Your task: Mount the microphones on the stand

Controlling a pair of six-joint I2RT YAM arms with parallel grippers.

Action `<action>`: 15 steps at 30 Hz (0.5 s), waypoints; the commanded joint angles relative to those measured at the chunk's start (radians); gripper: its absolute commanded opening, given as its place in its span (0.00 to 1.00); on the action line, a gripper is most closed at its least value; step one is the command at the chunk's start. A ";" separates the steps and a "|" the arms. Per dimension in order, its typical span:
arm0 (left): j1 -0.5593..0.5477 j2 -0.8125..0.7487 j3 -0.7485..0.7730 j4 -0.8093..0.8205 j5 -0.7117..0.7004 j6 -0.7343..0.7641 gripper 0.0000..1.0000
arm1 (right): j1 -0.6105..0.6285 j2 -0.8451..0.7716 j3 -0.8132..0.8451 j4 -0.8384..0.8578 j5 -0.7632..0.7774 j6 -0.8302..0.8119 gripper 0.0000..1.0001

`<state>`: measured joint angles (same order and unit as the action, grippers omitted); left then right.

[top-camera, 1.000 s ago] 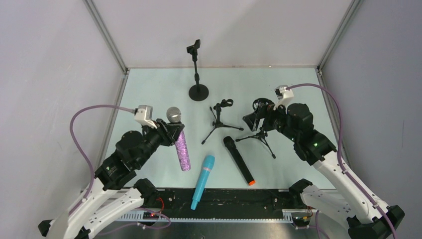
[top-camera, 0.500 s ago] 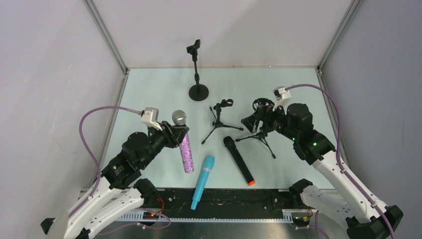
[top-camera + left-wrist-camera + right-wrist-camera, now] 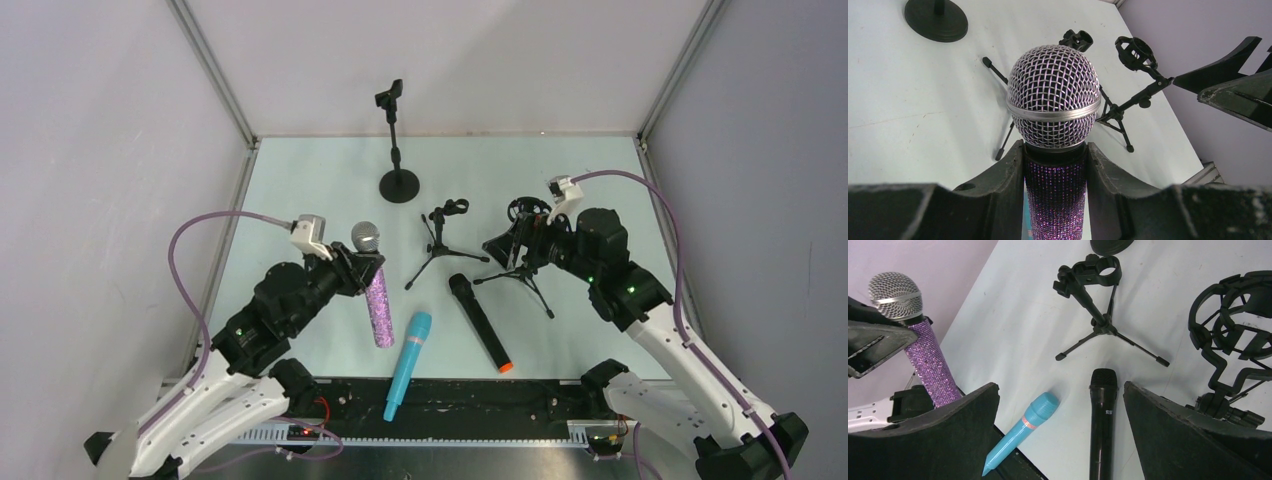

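My left gripper (image 3: pixel 362 268) is shut on the glittery purple microphone (image 3: pixel 377 300), holding it upright just under its silver mesh head (image 3: pixel 1053 97), above the table's left half. The cyan-blue microphone (image 3: pixel 407 365) lies at the front edge. The black microphone with an orange end (image 3: pixel 479 322) lies to its right. My right gripper (image 3: pixel 503 243) is open and empty, hovering beside the shock-mount tripod stand (image 3: pixel 524 215). A small tripod stand with a clip (image 3: pixel 443 235) stands mid-table. A tall round-base stand (image 3: pixel 397 140) stands at the back.
Metal frame posts and grey walls enclose the pale table (image 3: pixel 300 190). A black strip (image 3: pixel 460 395) runs along the near edge, under the cyan microphone's tail. In the right wrist view the clip stand (image 3: pixel 1095 277) and the shock mount (image 3: pixel 1233 315) sit ahead.
My left gripper has carried the purple microphone to the right and slightly forward, toward the tripod stands. My right gripper has shifted slightly left, staying open.
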<state>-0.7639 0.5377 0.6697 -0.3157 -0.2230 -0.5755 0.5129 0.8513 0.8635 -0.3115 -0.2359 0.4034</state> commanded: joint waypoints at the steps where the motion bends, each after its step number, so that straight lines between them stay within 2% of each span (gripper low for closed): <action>1: -0.006 0.006 0.010 0.084 0.015 -0.028 0.00 | -0.005 -0.029 -0.016 0.074 -0.050 0.004 0.99; 15: -0.005 0.019 0.003 0.185 0.060 -0.058 0.00 | -0.002 -0.014 -0.040 0.154 -0.255 0.016 0.98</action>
<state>-0.7639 0.5568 0.6693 -0.2718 -0.1967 -0.6041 0.5121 0.8303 0.8295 -0.2306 -0.3859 0.4088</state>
